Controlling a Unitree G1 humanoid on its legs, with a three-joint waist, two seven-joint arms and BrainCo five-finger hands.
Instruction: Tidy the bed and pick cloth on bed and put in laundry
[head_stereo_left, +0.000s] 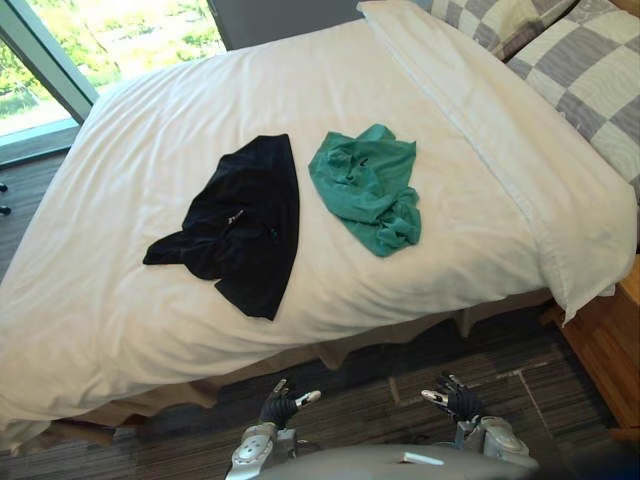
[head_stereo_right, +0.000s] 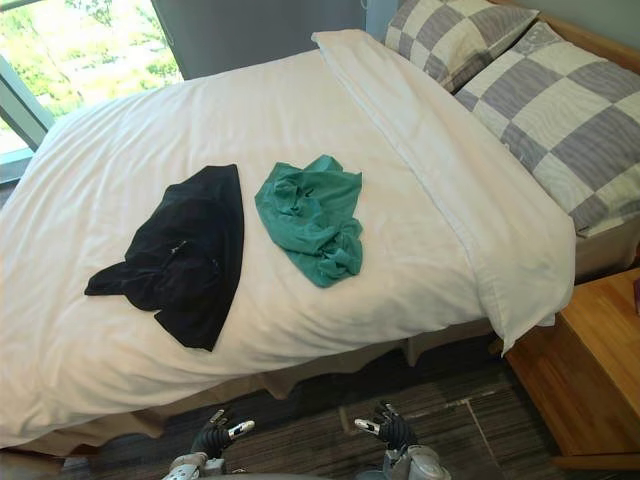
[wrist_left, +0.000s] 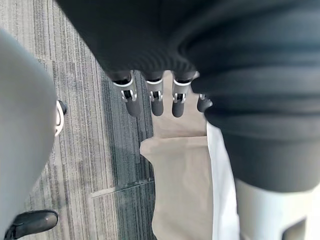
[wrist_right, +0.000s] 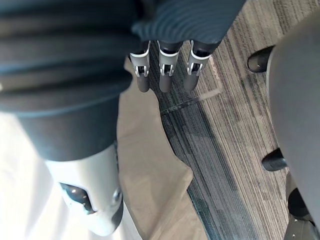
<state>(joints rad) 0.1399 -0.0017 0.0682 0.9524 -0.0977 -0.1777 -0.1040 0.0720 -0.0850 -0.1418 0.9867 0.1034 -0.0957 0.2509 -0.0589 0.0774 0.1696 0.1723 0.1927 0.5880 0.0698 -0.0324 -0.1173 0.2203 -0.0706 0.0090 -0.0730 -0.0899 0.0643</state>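
While left hand (head_stereo_left: 280, 405), right hand (head_stereo_left: 455, 398) hang | black cloth (head_stereo_left: 245, 225), green cloth (head_stereo_left: 365, 185) | wrist: carpet (wrist_left: 90, 125)

No words, numbers, labels or signs can be read here; the black garment (head_stereo_left: 237, 228), lying on the white bed (head_stereo_left: 110, 300), carries a small pale mark near its middle, too small to make out as letters or a logo.
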